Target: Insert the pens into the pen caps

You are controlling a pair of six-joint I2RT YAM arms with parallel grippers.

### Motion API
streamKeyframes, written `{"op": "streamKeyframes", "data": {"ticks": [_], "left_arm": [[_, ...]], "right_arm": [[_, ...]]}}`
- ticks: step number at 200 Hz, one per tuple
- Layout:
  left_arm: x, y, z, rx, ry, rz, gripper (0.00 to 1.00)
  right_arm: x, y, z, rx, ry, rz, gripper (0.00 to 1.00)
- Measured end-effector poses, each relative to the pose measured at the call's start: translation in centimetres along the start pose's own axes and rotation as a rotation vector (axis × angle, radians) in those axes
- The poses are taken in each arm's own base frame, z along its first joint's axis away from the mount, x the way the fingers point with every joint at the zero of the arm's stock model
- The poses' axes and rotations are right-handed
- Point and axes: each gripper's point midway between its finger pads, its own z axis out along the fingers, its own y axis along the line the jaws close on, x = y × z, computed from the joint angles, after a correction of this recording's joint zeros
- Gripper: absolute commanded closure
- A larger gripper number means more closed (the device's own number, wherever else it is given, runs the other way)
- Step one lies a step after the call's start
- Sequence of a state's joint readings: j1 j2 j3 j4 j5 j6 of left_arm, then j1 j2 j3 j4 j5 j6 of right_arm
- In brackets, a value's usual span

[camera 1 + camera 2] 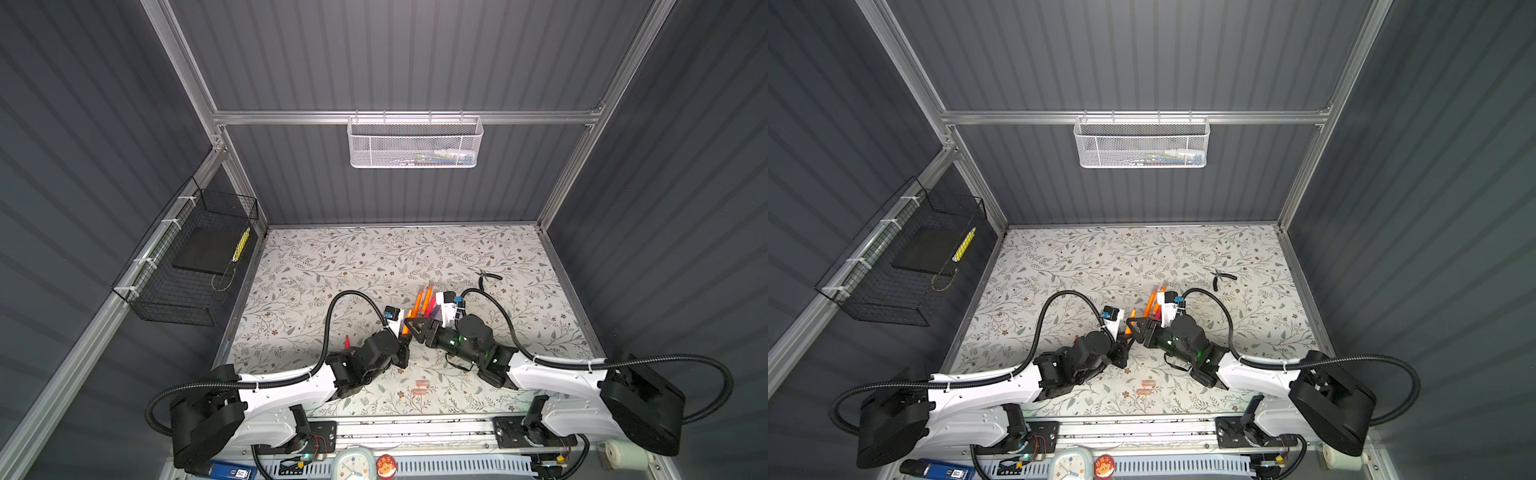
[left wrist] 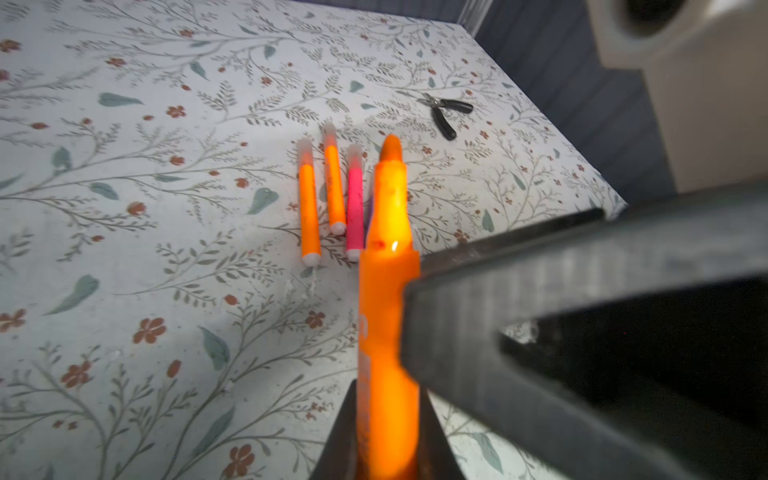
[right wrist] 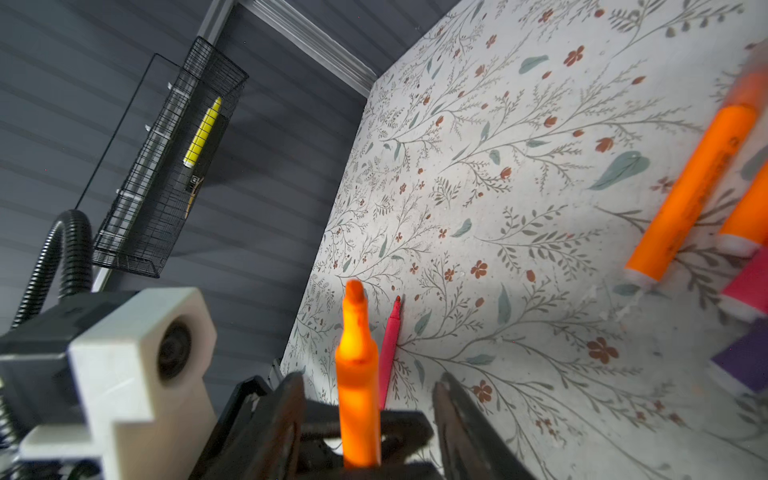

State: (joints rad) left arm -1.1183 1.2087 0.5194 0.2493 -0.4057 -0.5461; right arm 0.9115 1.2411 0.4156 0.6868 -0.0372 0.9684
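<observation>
I had the left gripper (image 2: 386, 449) pinched tight on the held orange pen (image 2: 388, 291). Its tip was bare and pointed away from the gripper, up off the table (image 1: 332, 257). The right gripper (image 3: 369, 384) sat around that same pen with its jaws spread apart. As far as I could tell, they were not touching it.

Some of the job looked done. Three pens lay side by side on the table with caps on: one orange capped pen (image 2: 309, 212), a second orange capped pen (image 2: 334, 191) and a pink capped pen (image 2: 354, 212). The purple pen (image 3: 744, 357) lay next to them, but I could not see if it had a cap.

Some was left to do. The red pen (image 3: 390, 345) lay alone on the table with no cap. One loose cap (image 1: 422, 381) and another loose cap (image 1: 419, 391) waited near the front edge, well apart from both grippers. I guessed those two were for the held pen and the red one.
</observation>
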Motion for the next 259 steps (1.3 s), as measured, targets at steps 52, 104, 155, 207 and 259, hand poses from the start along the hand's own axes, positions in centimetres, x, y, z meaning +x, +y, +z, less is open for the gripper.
{"op": "streamKeyframes", "data": {"ticks": [52,104,155,207,259], "left_arm": [[-3.1,5.5,-0.5,-0.187,-0.086,-0.043,1.00],[-5.3,7.0,-2.5,-0.214,-0.128,-0.014,1.00],[-6.3,7.3,-3.2,-0.234,-0.163,0.023,1.00],[-5.1,7.7,-2.3,-0.260,-0.114,0.056,1.00],[-6.2,7.4,-3.5,-0.240,-0.157,0.035,1.00]], "right_arm": [[0.1,-1.1,-3.6,0.090,-0.040,0.000,0.35],[1.9,-2.9,-4.6,0.216,0.050,-0.026,0.36],[7.2,-6.6,-4.3,0.354,0.257,-0.015,0.40],[10.9,-6.0,-5.5,0.385,0.375,-0.022,0.40],[12.7,-6.8,-6.4,0.414,0.403,0.005,0.41]]}}
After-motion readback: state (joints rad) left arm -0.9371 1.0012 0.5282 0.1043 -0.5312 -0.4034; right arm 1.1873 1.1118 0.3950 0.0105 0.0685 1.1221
